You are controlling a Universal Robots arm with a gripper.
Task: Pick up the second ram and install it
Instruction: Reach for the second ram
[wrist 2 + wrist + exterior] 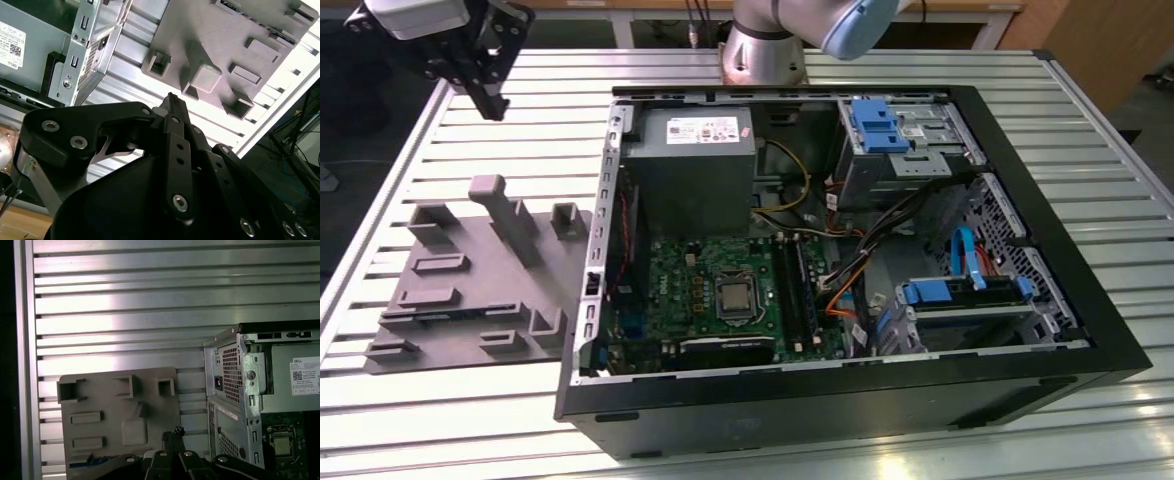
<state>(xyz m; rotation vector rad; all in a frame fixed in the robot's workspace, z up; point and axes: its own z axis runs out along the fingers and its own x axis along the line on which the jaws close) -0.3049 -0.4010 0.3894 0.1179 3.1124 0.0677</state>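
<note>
Pincer [172,102] narrow, apparently empty, near grey fixture [225,40]; motherboard [694,270] and power supply [687,170] inside open case [854,400].

A slatted aluminium table [414,420] carries two things. A grey fixture block [467,300] lies flat on the slats, beneath the claw [491,110]. An open computer case [854,400] lies just beside the block, off to one side of the claw, seemingly with a narrow strip of bare slats between them.
</note>
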